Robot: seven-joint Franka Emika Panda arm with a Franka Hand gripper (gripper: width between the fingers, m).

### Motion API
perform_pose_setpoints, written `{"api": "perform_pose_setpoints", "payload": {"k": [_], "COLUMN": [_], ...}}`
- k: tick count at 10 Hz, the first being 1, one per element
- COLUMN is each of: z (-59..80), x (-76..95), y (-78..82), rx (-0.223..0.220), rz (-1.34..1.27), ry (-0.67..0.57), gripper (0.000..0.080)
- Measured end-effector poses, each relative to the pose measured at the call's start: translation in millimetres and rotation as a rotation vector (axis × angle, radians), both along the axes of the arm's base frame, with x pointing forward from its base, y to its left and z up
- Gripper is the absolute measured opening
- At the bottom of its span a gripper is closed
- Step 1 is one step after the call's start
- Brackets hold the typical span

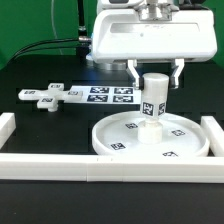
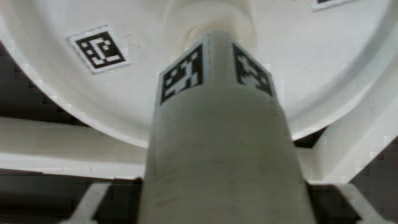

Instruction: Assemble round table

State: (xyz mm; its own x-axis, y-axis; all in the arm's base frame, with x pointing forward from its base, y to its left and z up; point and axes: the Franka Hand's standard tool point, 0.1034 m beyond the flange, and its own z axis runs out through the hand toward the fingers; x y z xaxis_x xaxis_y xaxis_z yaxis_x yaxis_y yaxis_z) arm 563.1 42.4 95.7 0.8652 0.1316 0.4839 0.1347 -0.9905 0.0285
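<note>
The large round rimmed disc (image 1: 112, 146) lies flat on the black table at the exterior view's right. The short thick post (image 1: 155, 102) stands upright on the disc's middle, with its lower end down at the centre. My gripper (image 1: 156, 80) comes from above and is shut on the post's upper part, one finger on each side. In the wrist view the post (image 2: 214, 130) runs straight away from my gripper (image 2: 217, 208) down to the disc (image 2: 98, 95). The small cross-shaped piece (image 1: 45, 96) lies loose at the exterior view's left.
The marker board (image 1: 108, 95) lies flat behind the disc, next to the cross-shaped piece. White border rails run along the front (image 1: 90, 165), the exterior view's left (image 1: 6, 125) and right (image 1: 213, 135). Cables hang at the back.
</note>
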Motion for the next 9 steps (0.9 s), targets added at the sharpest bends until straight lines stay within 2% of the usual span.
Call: {"api": "perform_pose_setpoints", "payload": {"k": [3,7,8,9], "z": [-11.3,-11.3,-11.3,-10.2], "x": [-4.2,-0.6,-0.6,-0.1], "y": [-0.7,-3.8,-3.8,-3.4], "rx": [-0.001,-0.010,-0.010,-0.010], "rz": [-0.001,0.002,0.002,0.002], "ry": [0.013,-0.024,-0.024,-0.025], "gripper": [0.0409,0.0410,0.0590,0.0590]}}
